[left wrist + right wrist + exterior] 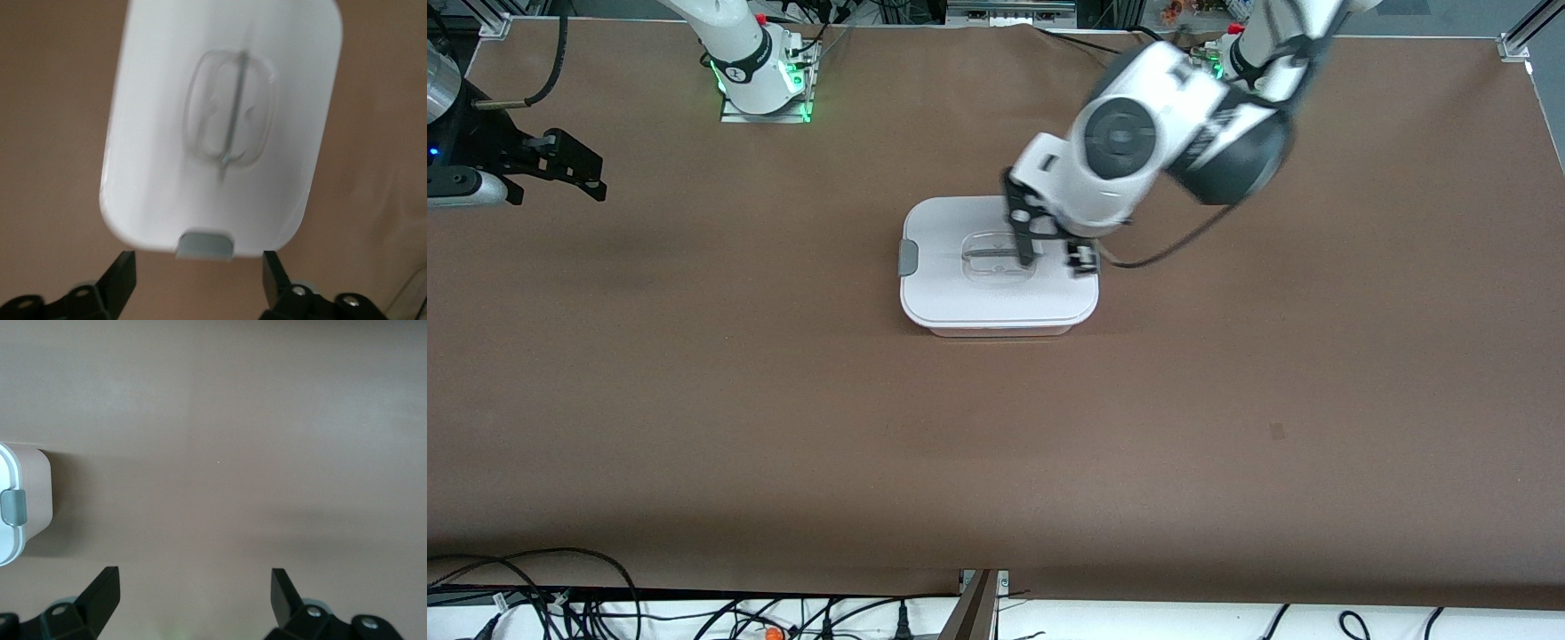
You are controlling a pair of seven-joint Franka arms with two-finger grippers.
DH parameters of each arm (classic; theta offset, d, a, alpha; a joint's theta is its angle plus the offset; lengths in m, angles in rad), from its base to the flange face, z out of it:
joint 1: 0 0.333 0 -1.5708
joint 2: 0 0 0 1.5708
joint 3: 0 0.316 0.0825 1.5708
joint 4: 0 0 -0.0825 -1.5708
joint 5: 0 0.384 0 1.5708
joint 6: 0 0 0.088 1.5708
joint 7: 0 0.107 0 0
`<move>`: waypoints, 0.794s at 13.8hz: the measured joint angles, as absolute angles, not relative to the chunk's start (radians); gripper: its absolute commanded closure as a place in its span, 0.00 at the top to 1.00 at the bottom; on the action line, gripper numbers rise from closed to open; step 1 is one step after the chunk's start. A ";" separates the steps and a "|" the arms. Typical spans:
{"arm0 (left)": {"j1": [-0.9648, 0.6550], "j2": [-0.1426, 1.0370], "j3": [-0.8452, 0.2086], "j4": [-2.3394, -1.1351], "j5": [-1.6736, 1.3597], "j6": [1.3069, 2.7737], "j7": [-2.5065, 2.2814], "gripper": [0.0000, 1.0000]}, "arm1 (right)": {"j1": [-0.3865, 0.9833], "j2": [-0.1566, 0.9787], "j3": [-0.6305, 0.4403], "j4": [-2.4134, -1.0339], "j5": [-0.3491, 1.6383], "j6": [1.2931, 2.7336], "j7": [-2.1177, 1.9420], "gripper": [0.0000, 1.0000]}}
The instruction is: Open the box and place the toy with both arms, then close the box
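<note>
The box sits shut near the middle of the bench, white lid on and a grey clip showing at the end toward the right arm; the toy is in none of the views. The left end effector hangs over the lid's end nearest the left arm, fingers spread — if it drops off-line it could strike the lid and skid the light box. The right end effector waits, spread too, over the bench edge at the right arm's end — too distant to brace it.
</note>
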State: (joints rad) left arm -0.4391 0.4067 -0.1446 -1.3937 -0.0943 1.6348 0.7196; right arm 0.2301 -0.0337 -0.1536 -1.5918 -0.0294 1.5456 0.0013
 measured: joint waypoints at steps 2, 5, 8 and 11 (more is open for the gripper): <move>-0.318 0.361 -0.142 -1.393 -0.004 1.596 0.725 1.00 | 0.230 -0.033 -0.154 -1.592 -0.029 1.546 0.001 1.00; -0.206 0.305 -0.134 -1.393 0.102 1.576 0.708 1.00 | 0.230 -0.033 -0.153 -1.591 -0.029 1.546 0.001 1.00; -0.167 0.249 -0.101 -1.400 0.119 1.539 0.592 1.00 | 0.230 -0.033 -0.153 -1.590 -0.027 1.546 0.001 1.00; -0.165 0.116 -0.059 -1.530 0.117 1.559 0.391 1.00 | 0.230 -0.032 -0.153 -1.589 -0.027 1.546 0.002 1.00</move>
State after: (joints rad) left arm -0.1651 0.1159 -0.0588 -1.5296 0.1169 1.5586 0.3906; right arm 0.2297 -0.0320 -0.1535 -1.5888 -0.0273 1.5460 0.0016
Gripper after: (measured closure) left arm 0.000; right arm 0.000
